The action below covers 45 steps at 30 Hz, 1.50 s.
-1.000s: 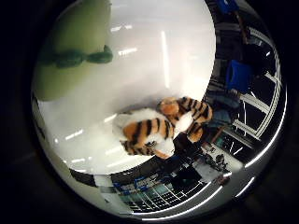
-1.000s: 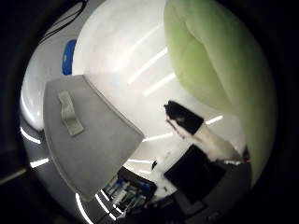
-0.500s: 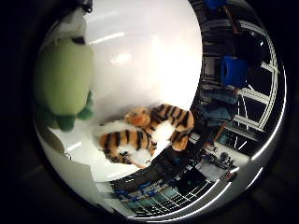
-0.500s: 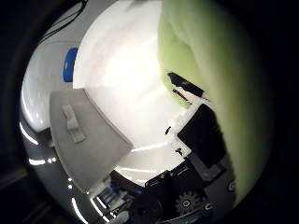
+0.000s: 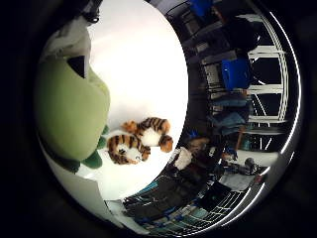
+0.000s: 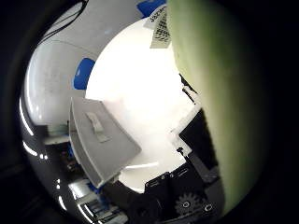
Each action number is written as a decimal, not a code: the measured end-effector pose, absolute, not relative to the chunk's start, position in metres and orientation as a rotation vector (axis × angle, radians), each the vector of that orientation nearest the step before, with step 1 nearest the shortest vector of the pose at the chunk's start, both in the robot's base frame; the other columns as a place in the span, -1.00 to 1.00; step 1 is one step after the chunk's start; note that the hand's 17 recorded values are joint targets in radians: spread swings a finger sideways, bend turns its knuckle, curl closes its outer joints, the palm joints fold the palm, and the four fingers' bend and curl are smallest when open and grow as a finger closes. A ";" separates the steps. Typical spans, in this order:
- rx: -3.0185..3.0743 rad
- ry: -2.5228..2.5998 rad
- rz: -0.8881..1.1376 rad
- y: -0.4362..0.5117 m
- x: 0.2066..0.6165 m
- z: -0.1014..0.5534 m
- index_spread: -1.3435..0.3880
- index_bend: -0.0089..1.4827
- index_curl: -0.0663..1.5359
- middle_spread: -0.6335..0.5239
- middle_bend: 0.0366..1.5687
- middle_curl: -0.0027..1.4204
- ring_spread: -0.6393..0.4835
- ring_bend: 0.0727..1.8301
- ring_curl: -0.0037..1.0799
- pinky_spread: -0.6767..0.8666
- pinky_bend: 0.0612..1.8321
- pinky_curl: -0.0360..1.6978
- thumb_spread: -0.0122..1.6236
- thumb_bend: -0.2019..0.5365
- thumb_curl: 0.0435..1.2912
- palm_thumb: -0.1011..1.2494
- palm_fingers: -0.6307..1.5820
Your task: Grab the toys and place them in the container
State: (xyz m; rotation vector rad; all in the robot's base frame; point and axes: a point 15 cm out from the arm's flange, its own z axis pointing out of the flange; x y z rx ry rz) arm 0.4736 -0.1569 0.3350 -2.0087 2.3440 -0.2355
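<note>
A green plush toy [image 5: 69, 109] sits close against the palm in the little finger side view, and it fills one side of the thumb side view [image 6: 229, 84], with a white printed tag [image 6: 161, 28] hanging from it. My right hand [image 6: 198, 161] shows as black finger parts pressed against the green toy; it is shut on it and holds it above the table. A striped tiger plush toy [image 5: 137, 141] lies on the white table [image 5: 144, 59], near the table's edge and well below the palm. A grey container [image 6: 101, 140] with a small handle stands on the table.
A blue chair stands past the table beyond the grey container. Blue chairs [image 5: 236, 71] and shelving stand in the room past the table's edge.
The tiger toy and the container look smaller and farther away: the palm has risen from the table. The green toy has stayed against the palm and now fills more of both views.
</note>
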 end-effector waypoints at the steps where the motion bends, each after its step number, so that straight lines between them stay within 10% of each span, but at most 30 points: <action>1: -2.007 2.331 -0.242 -0.151 0.469 0.347 0.14 0.53 0.39 -0.64 0.54 0.76 -0.43 0.57 0.81 -0.33 0.59 0.31 0.16 -0.49 -0.08 0.84 0.27; 17: -2.199 2.070 -0.205 -0.011 0.403 0.522 0.20 0.52 0.37 -0.50 0.55 0.71 -0.41 0.54 0.83 -0.30 0.48 0.48 0.05 -0.50 0.10 0.80 0.30; 45: -2.424 1.762 -0.118 0.193 0.418 0.480 0.20 0.46 0.38 -0.48 0.49 0.74 -0.40 0.51 0.81 -0.31 0.41 0.53 0.04 -0.52 0.15 0.69 0.35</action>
